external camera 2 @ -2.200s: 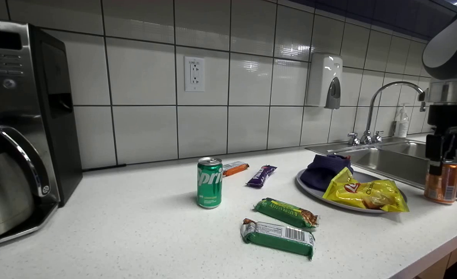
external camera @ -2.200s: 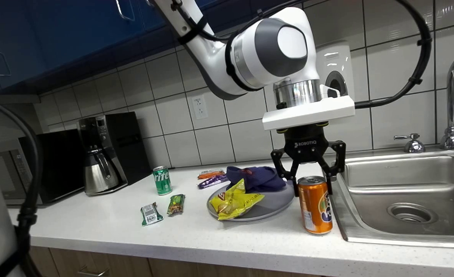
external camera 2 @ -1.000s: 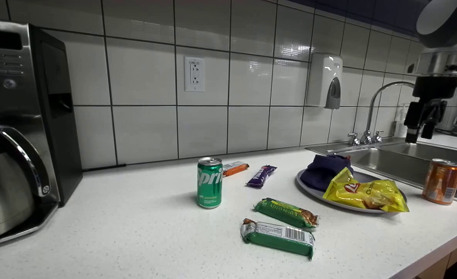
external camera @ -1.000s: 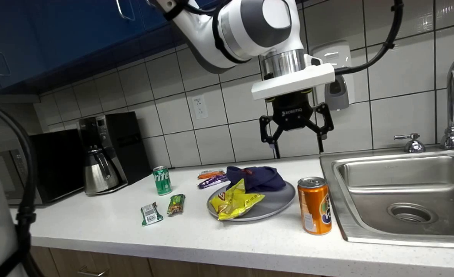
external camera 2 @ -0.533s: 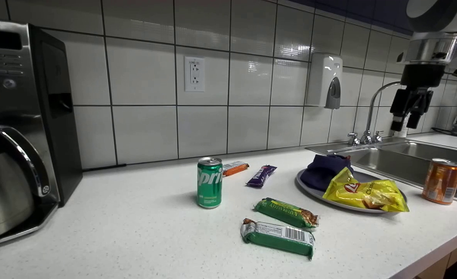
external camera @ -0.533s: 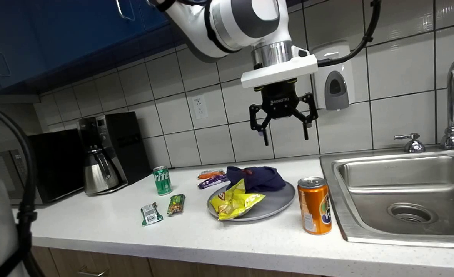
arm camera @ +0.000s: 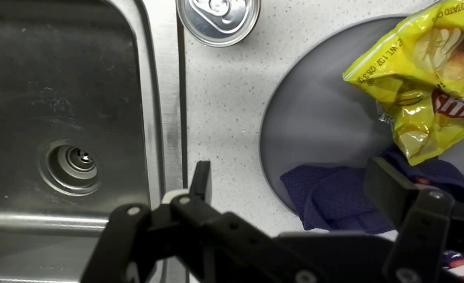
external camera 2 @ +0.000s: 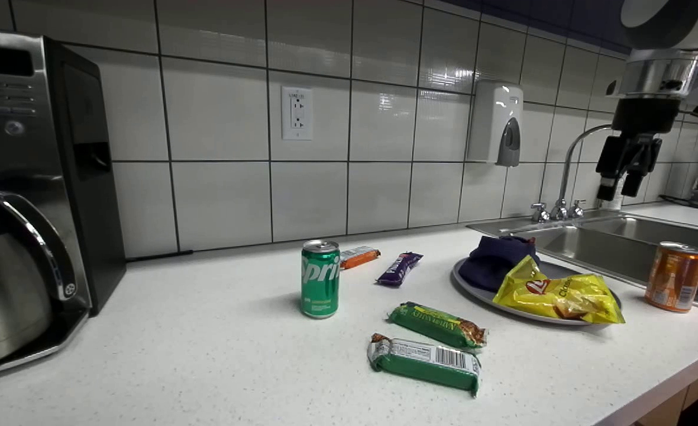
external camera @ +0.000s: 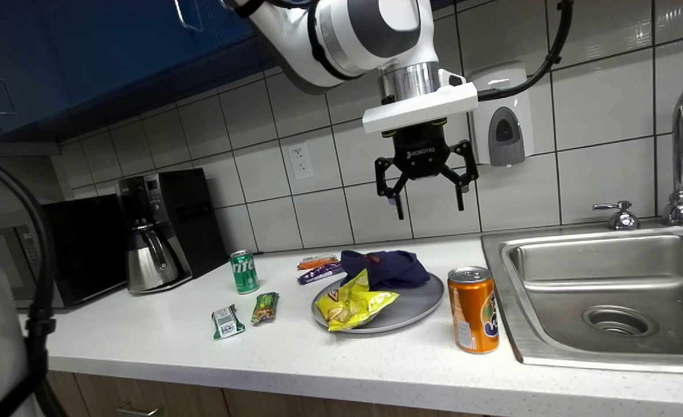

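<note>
My gripper (external camera: 430, 212) hangs above the counter with its fingers spread and nothing between them. Below it, the navy cloth (external camera: 383, 270) lies folded on a grey plate (external camera: 419, 301), and a yellow chip bag (external camera: 353, 304) shares that plate. In the wrist view one finger overlaps the cloth (arm camera: 334, 196) in the picture, well above it. An orange soda can (external camera: 472, 315) stands upright between plate and sink, apart from the gripper; its silver top (arm camera: 218, 23) is cut off by the wrist view's upper edge. The gripper (external camera 2: 618, 192) appears high at the right in an exterior view.
A steel sink (external camera: 509, 324) borders the orange can, with a tall faucet (external camera: 678, 145) behind. Away from the sink stand a green Sprite can (external camera 2: 319, 287), green-wrapped bars (external camera 2: 435, 324), a purple bar (external camera 2: 399, 270), an orange bar (external camera 2: 359, 258) and a coffee maker (external camera: 171, 226).
Around two seconds ago the fingers were closed on the orange can's top. The gripper then rose clear and shifted toward the plate; over the last half second it has stayed still. The can remains standing.
</note>
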Robot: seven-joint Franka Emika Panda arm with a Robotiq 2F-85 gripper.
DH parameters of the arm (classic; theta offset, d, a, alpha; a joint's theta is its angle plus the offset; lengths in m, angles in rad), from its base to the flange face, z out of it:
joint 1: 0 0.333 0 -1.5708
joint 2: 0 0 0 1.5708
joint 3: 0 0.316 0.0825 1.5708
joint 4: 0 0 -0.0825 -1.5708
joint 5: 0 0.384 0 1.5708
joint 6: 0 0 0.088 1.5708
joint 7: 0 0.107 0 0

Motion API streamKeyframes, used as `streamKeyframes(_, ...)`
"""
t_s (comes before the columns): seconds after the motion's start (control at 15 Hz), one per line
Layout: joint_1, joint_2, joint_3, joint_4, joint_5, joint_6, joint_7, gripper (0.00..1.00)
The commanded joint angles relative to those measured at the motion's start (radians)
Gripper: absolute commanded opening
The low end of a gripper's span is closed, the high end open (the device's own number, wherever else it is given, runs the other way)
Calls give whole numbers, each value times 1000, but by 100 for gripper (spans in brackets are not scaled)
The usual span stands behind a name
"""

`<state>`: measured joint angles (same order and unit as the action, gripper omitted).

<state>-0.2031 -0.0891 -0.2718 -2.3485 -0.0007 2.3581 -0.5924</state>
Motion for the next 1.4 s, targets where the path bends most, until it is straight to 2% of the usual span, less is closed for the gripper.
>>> streamKeyframes(0.0, -3, -1, 4, 1, -1, -2, 2, 100)
streamKeyframes(0.33, -2, 18, 14, 6, -8, 26, 118, 100)
streamKeyframes(0.87, 11, 99, 50, 32, -61, 92, 383, 100)
streamKeyframes(1.33, 44, 199, 87, 117, -15, 59, 575, 100)
